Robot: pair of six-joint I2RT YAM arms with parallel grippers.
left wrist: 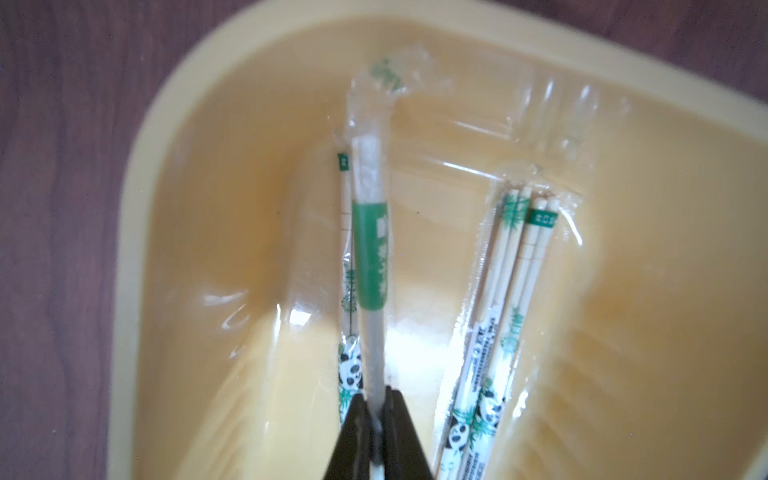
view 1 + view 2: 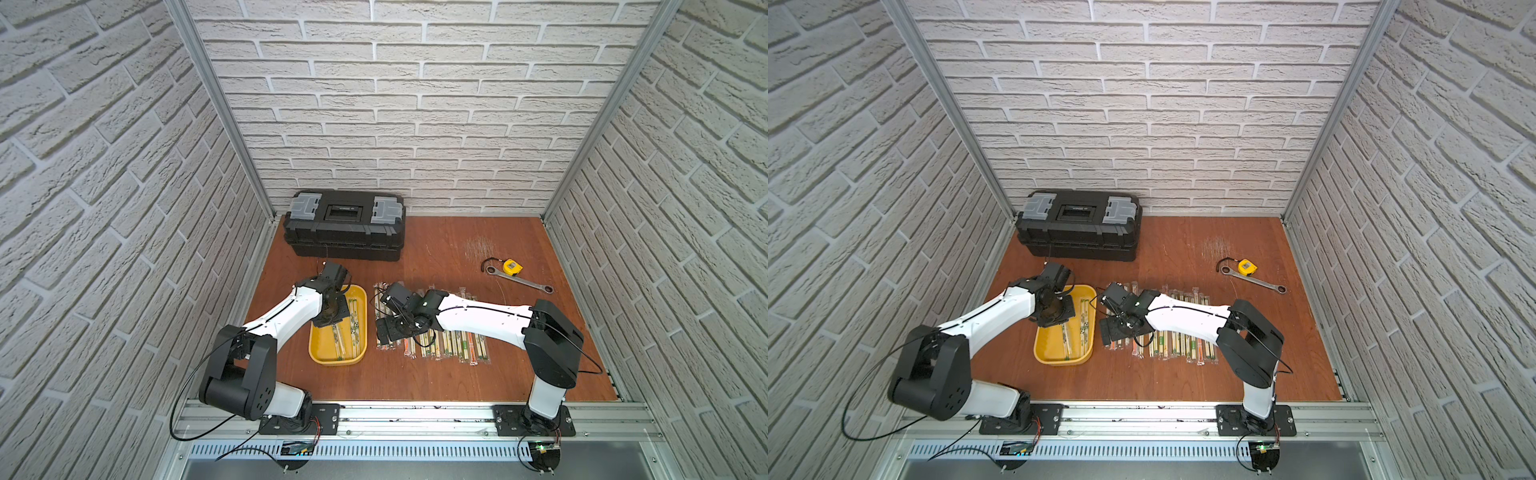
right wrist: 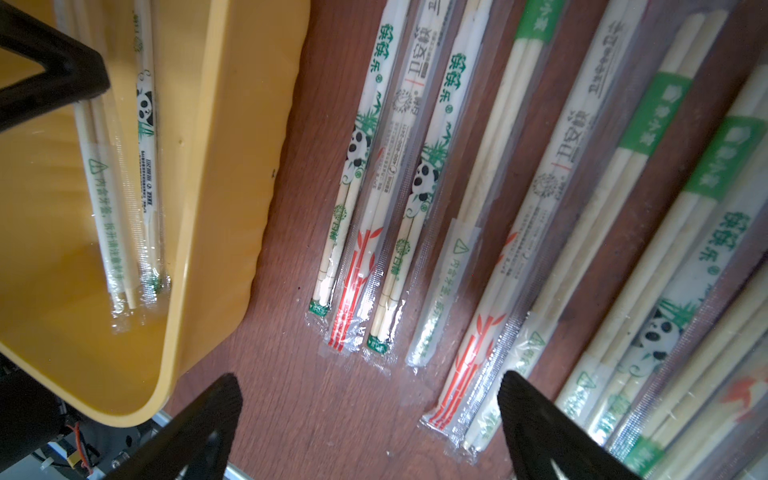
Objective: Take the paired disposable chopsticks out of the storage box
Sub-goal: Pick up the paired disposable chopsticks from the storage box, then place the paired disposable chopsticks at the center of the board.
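Left end effector (image 1: 376, 401) gripping chopstick pair (image 1: 371, 257), other pairs (image 1: 515, 291) beside, inside tray (image 1: 137, 249)

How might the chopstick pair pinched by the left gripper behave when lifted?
Probably stiff: the chopstick pair runs straight out of the left gripper. Its glossy sleeve may slip. Likely light, being so thin.

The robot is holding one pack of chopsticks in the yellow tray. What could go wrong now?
1. The left gripper pinches the green-banded pair by its slick sleeve, with much of its length sticking out. It might slip or swing when lifted.
2. A panda-print pair lies right against it and could get dragged along.
3. The open right gripper hangs close beside the yellow tray, so the arms might bump.
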